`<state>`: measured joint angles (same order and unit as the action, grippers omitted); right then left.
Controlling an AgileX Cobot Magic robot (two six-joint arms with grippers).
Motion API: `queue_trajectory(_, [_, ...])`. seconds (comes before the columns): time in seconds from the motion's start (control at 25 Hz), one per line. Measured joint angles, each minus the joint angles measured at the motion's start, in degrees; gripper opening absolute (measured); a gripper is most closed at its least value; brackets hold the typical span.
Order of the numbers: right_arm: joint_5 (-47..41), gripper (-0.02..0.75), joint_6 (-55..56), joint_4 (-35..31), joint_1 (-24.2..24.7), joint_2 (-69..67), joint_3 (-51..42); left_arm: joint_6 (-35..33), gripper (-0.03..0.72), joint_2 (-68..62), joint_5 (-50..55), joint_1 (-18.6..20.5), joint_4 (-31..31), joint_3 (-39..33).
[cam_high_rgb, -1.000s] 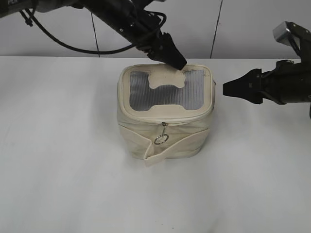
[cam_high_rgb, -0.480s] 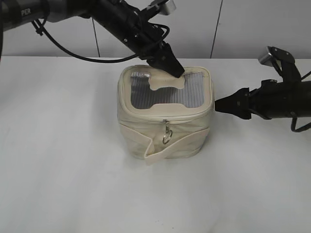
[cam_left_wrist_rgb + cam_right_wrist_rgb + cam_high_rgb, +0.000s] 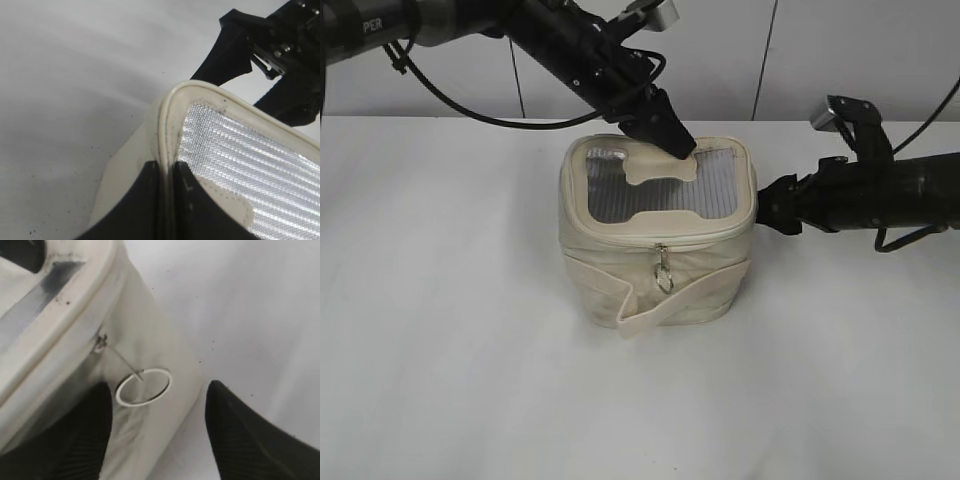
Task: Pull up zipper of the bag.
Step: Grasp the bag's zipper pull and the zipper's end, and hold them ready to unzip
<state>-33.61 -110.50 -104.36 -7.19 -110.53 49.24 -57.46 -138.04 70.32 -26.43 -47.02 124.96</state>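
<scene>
The cream boxy bag [image 3: 620,265] stands mid-table, its grey ribbed window [image 3: 660,195] facing up. The zipper [image 3: 710,232] runs around the top panel edge. One silver slider with a ring pull [image 3: 665,279] hangs at the front. My left gripper [image 3: 676,146] is shut on the bag's back top rim [image 3: 166,135], and its jaws [image 3: 166,169] pinch the cream edge. My right gripper [image 3: 767,206] is open at the bag's right side. In the right wrist view a second slider [image 3: 102,342] and its ring pull [image 3: 144,386] lie between the open jaws [image 3: 159,392], untouched.
A cream fabric band [image 3: 675,298] wraps the bag's front, its loose end sticking out at the lower left. The white table [image 3: 470,380] surrounds the bag. A pale wall stands behind.
My right gripper has moved left from well clear of the bag up to its right side. My left gripper has settled slightly lower onto the back rim.
</scene>
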Motion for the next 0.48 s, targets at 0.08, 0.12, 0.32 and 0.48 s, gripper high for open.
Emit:
queue_trajectory(0.08, [2.31,0.445,0.00,-0.08,-1.03,-1.50,2.03,0.11,0.053,-0.02,0.00,0.04,0.12,0.09])
queue_trajectory(0.12, [2.73,0.419,0.00,-0.15,-1.44,-2.19,2.94,0.11,0.050,-0.02,0.00,0.04,0.20,0.16])
queue_trajectory(0.32, [2.77,0.077,0.16,-0.17,-2.04,-4.09,5.72,0.31,0.048,-0.02,-0.05,0.04,0.21,0.16])
queue_trajectory(0.48, [2.84,0.008,1.67,-0.28,-1.11,-2.69,3.46,0.57,0.048,-0.02,-0.10,0.04,0.21,0.16])
